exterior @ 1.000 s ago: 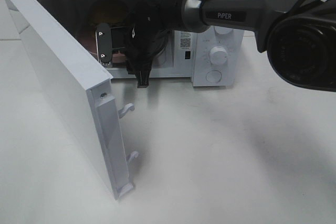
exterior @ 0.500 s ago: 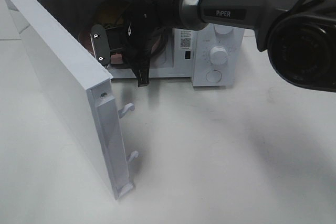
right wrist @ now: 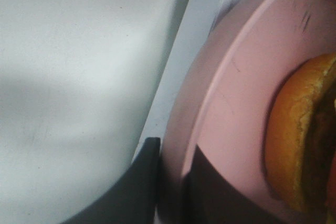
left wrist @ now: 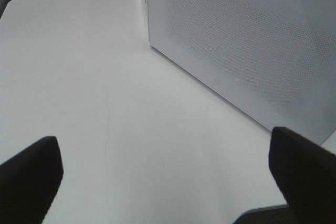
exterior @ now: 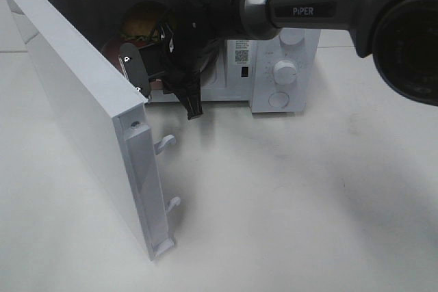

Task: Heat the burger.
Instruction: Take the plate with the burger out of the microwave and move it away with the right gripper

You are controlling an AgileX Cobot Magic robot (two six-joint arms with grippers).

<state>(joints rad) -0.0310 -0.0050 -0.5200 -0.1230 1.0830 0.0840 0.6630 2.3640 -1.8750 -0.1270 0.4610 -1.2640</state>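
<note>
The burger (exterior: 140,22), with a golden-brown bun, sits on a round pink plate (exterior: 111,50) inside the open microwave (exterior: 284,66). My right gripper (exterior: 137,73) reaches into the cavity and is shut on the plate's near rim. In the right wrist view the two dark fingers (right wrist: 144,182) pinch the plate's rim (right wrist: 241,93), and the burger (right wrist: 302,140) lies just beyond them. My left gripper (left wrist: 168,182) is open and empty, well above the table, facing the outside of the microwave door (left wrist: 247,40).
The white microwave door (exterior: 75,107) stands swung wide open to the left, with its latch hooks (exterior: 164,143) sticking out. The control dials (exterior: 284,72) are on the microwave's right. The white table (exterior: 287,196) spreads out in front.
My right wrist has turned and the arm has shifted slightly right. The plate stays in its grip, and more of the burger now shows inside the cavity.
</note>
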